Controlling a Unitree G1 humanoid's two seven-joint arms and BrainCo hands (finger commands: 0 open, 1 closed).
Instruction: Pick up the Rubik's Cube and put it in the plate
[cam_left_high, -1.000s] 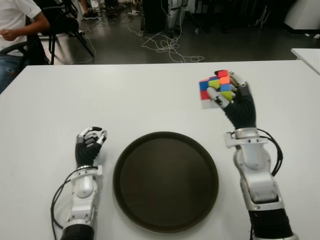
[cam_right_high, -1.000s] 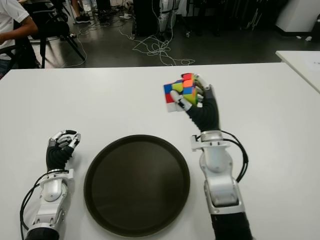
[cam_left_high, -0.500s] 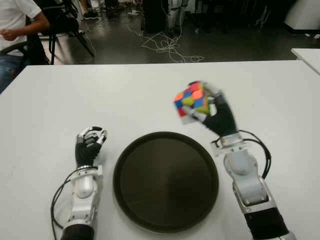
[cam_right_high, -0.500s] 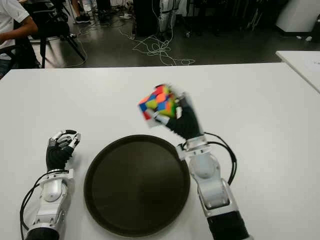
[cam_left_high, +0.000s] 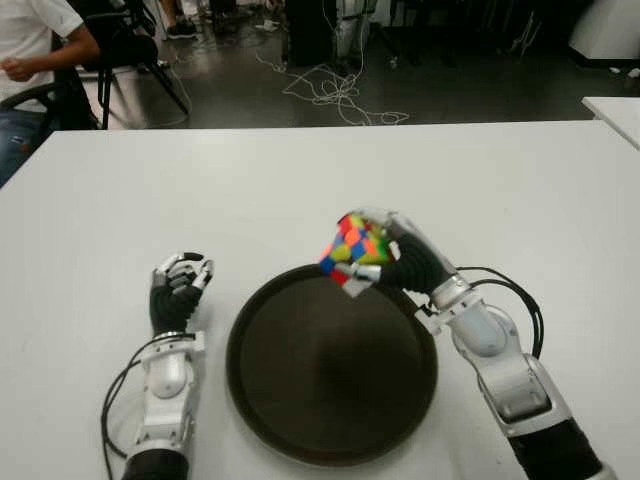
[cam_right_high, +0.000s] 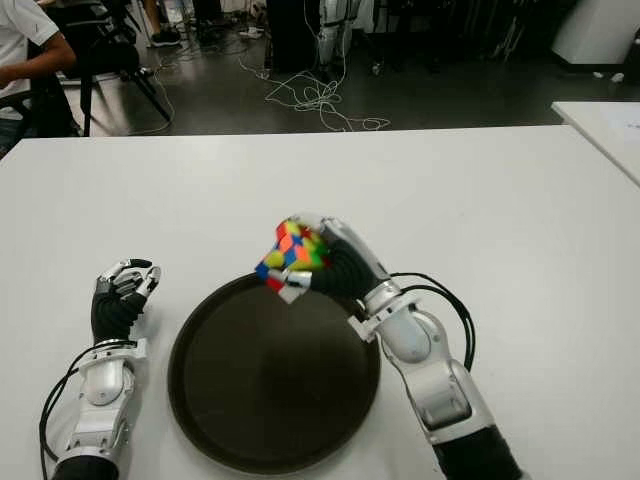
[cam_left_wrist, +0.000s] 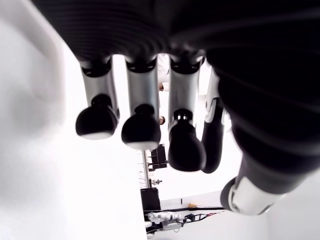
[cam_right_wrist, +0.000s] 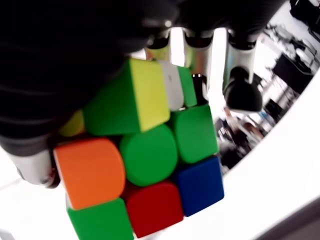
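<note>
A broad, smooth white table is filling most of the head camera's view, its matte top running out to a dark floor strewn with pale cables at the far edge. Near the front of the table a round, dark brown plate is sitting flat, shallow, with a low raised rim and a faintly glossy surface. The right hand, black ribbed rubber over the palm with silver metal finger segments, is reaching in from the plate's right side on a grey and white forearm trailing a black cable loop, and its fingers are wrapping tightly round the Rubik's Cube. The cube is being held tilted, one corner pointing down, above the far rim of the plate and clear of its surface. In the right wrist view the Rubik's Cube is showing glossy, rounded plastic tiles in green, orange, red, blue and yellow, with a fingertip curling past its far side. The left hand is showing just left of the plate, idle, and in its own wrist view its silver fingers with rounded black tips are bending inward with nothing between them.
</note>
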